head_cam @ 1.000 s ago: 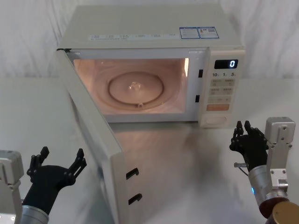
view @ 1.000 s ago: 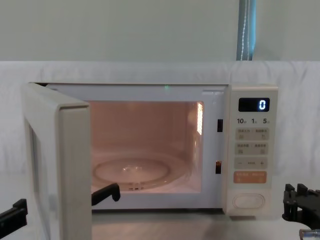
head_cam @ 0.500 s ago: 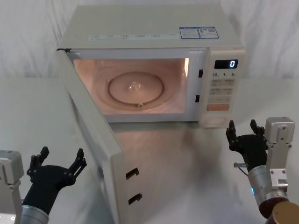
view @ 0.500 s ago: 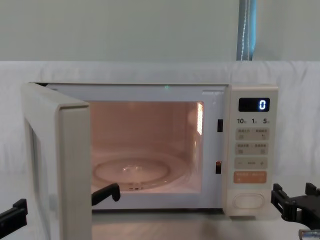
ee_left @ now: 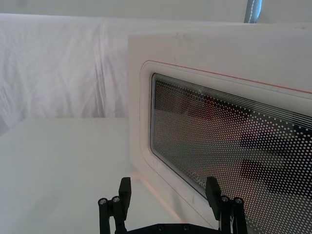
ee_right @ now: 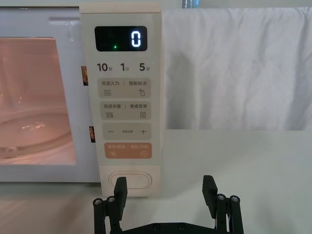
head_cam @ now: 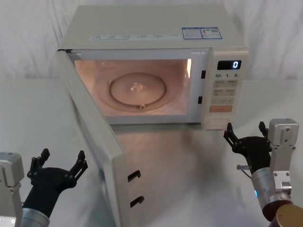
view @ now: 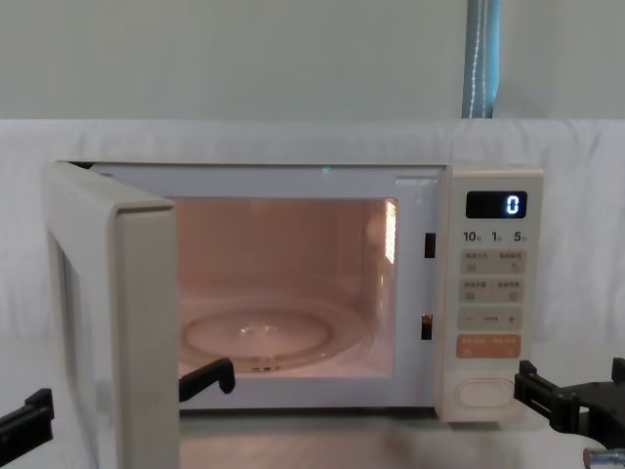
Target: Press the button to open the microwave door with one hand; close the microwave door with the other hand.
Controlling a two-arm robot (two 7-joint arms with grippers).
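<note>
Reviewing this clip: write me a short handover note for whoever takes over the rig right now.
Left gripper: open, low at the robot's left, on the outer side of the microwave door, apart from it.
Right gripper: open, empty, in front of the control panel just short of the button, not touching it.
The microwave stands at the back of the table; its door is swung wide open toward the robot, the cavity is lit and the display reads 0.
Done: door is open.
Left: push the door shut with the left gripper.
</note>
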